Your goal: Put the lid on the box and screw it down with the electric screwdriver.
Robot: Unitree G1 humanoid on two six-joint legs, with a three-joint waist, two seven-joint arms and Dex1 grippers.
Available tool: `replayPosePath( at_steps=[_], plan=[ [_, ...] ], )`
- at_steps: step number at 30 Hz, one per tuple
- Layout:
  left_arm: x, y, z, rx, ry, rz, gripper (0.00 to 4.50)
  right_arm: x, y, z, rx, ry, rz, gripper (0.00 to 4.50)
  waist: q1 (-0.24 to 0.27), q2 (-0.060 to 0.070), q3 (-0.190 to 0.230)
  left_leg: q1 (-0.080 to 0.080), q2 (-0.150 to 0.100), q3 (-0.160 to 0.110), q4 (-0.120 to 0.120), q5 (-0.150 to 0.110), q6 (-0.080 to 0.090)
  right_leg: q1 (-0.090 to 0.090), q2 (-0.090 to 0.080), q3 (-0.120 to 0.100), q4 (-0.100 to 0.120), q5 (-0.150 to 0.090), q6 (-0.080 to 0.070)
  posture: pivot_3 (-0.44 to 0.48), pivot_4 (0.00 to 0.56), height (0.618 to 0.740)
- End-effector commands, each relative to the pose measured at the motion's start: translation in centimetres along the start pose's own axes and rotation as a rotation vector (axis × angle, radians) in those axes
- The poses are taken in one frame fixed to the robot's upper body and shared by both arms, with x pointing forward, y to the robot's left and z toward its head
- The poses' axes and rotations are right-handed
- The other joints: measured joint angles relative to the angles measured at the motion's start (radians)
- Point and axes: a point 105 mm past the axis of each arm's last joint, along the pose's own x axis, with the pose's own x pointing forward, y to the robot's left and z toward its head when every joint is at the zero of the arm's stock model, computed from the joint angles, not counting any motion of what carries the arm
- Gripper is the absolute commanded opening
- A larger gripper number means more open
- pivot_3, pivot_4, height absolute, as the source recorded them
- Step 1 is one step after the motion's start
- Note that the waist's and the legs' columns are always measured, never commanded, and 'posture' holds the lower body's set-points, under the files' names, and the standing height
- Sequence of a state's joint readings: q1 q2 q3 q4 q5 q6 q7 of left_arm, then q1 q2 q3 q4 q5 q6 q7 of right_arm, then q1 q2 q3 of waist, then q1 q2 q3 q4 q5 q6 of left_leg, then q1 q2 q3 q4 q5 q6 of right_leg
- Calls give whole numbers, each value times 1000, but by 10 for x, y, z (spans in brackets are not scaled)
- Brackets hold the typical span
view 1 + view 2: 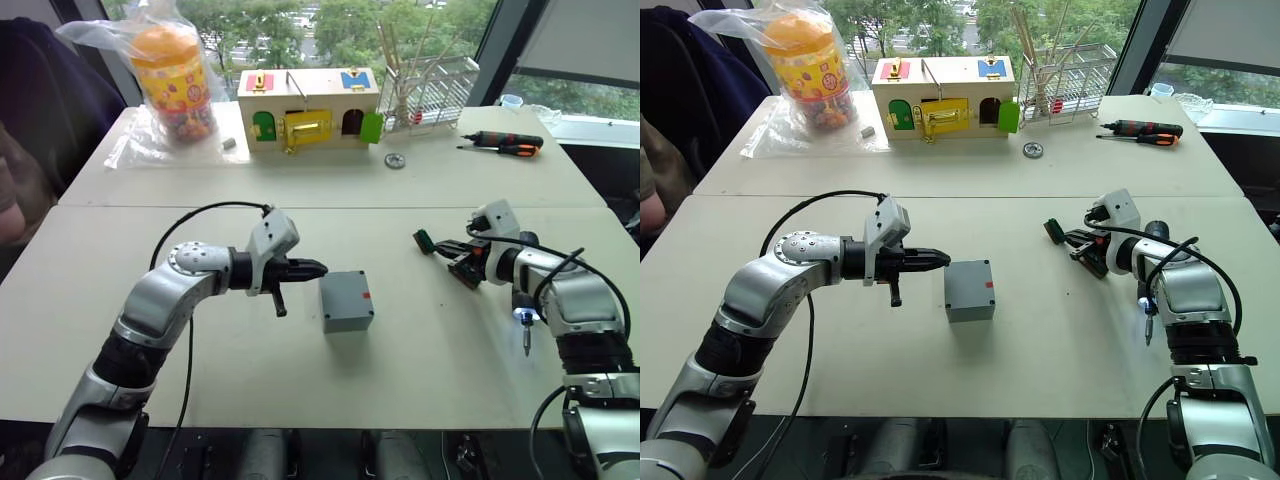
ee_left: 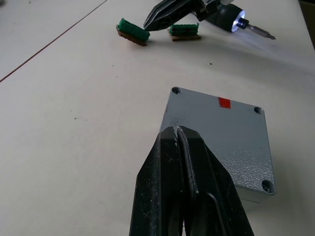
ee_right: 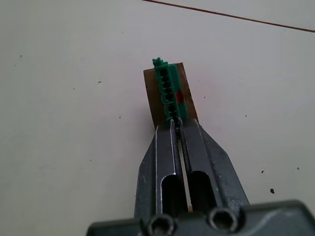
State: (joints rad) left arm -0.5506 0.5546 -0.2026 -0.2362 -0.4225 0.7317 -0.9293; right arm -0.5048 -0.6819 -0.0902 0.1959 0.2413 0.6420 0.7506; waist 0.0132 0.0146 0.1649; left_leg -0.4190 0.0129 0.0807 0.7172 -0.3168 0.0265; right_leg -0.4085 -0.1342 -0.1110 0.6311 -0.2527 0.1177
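Bench (image 1: 420,370), carrying all items. Wooden box with coloured doors (image 1: 308,108) at the far edge. Grey box (image 1: 346,301), lid (image 2: 219,140) seated on top, red mark facing the right arm, lies near the bench centre. Left gripper (image 1: 318,268), fingers pressed together and empty, hovers just beside the box's left edge. Right gripper (image 1: 1072,238), fingers closed on the end of a small green connector block (image 3: 169,95). Electric screwdriver (image 1: 523,318), tip light on, lies on the table beneath the right arm.
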Motion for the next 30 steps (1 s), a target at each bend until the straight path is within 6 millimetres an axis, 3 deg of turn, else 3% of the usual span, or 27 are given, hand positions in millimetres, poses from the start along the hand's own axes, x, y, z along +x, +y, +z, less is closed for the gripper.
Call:
replayPosePath(
  at_steps=[1, 10, 21, 30],
  plan=[
    [0, -2, 5, 35, -15, -4, 0, -10, 3, 26, 20, -130, 22, 57, 0, 0, 0, 0, 0, 0, 0, 0, 0, 0, 0, 0, 0, 0, 0, 0, 150, 706],
    [3, -2, 5, 33, -19, -9, 0, -22, 11, 37, 39, -189, 59, 57, -1, 0, 0, 0, 0, 0, 0, 0, 0, 0, 0, 0, 0, 0, 0, 0, 150, 706],
    [5, -1, 3, 32, -15, -8, 0, -10, 10, 15, 24, -92, 54, 57, 0, 0, 0, 0, 0, 0, 0, 0, 0, 0, 0, 0, 0, 0, 0, 0, 150, 706],
    [4, 0, 3, 33, -17, 2, 0, -1, 5, 10, 31, -77, 34, 57, 0, 0, 0, 0, 0, 0, 0, 0, 0, 0, 0, 0, 0, 0, 0, 0, 150, 706]
  ],
)
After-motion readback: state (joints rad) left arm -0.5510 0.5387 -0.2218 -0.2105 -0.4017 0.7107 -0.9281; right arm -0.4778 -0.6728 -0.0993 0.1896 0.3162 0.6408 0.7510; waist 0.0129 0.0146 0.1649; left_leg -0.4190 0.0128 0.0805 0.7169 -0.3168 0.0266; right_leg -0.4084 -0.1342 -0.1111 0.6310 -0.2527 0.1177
